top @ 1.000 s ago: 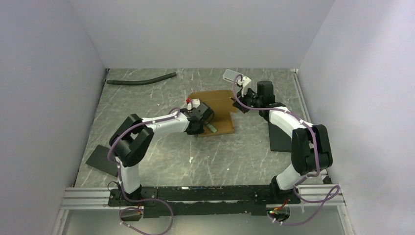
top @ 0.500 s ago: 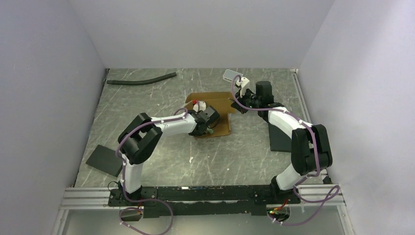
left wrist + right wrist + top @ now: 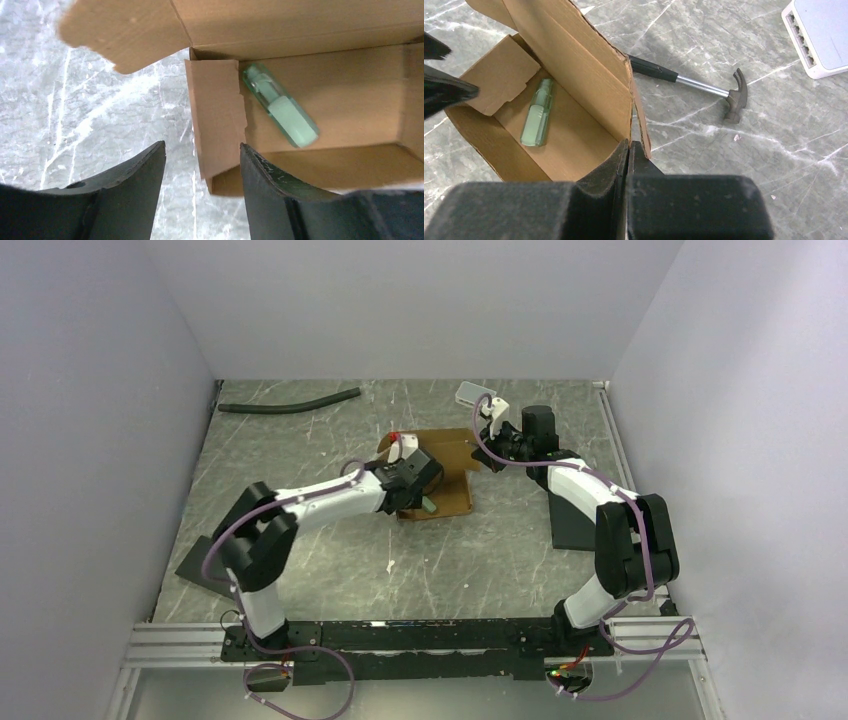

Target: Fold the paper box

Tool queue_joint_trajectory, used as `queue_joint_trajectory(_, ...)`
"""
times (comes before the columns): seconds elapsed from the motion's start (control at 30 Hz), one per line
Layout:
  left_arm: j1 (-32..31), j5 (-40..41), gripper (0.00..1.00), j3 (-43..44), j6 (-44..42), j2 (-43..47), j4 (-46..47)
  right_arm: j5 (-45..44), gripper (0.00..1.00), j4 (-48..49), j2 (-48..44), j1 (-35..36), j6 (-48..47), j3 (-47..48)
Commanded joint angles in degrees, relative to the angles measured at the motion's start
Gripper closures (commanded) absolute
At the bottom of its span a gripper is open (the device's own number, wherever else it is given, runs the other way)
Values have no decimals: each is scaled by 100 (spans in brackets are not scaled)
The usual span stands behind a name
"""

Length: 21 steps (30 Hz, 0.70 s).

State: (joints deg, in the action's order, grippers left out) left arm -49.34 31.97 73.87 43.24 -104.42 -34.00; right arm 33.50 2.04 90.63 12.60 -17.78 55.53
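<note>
The right jaws pinch the paper box (image 3: 574,65) by its upright wall; the left jaws gape wide at its end flap (image 3: 215,115). The box sits mid-table (image 3: 300,540), open, a small green bottle (image 3: 280,107) inside, a hammer (image 3: 704,87) just beside.

paper box (image 3: 452,490) | plain brown cardboard | partly erected, flaps open | resting mid table (image 3: 480,560)
</note>
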Motion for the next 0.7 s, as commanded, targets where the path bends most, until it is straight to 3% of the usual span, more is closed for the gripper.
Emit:
queue_joint_trajectory(0.0,-32,-281,36,-328,-396,960,469,81,100,236,-187,20,-39,-16)
queue_joint_trajectory(0.17,105,-767,23,-1554,-1312,2309,1587,116,100,218,-201,20,-85,-15)
queue_joint_trajectory(0.27,732,-1937,26,-2338,-1610,2897,2511,131,100,224,-184,22,-85,-16)
queue_joint_trajectory(0.33,1029,-2466,27,-2503,-1640,2879,2785,128,100,218,-181,23,-85,-16)
queue_joint_trajectory(0.57,1144,-2736,23,-2159,-1588,1943,3274,124,100,210,-193,23,-77,-7)
queue_joint_trajectory(0.67,1180,-2718,26,-2029,-1483,1567,3337,122,100,220,-196,21,-76,-16)
